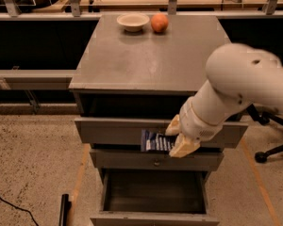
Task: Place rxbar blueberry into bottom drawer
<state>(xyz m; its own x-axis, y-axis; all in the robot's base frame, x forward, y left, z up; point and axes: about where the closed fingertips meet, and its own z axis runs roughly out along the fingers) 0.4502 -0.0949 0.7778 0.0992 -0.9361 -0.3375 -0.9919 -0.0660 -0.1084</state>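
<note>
The rxbar blueberry (155, 141) is a flat navy bar with white lettering. My gripper (178, 138) is shut on its right end and holds it in front of the upper grey drawers, sticking out to the left. The bottom drawer (153, 192) stands pulled open below, its dark interior showing and its plain grey front (153, 219) at the lower edge. The bar hangs above the drawer's opening, level with the gap between the two upper drawers.
The grey cabinet top (151, 55) carries a cream bowl (133, 21) and an orange fruit (159, 22) at its back. A chair base (269, 149) stands on the right. A dark object (64, 210) lies on the floor at the lower left.
</note>
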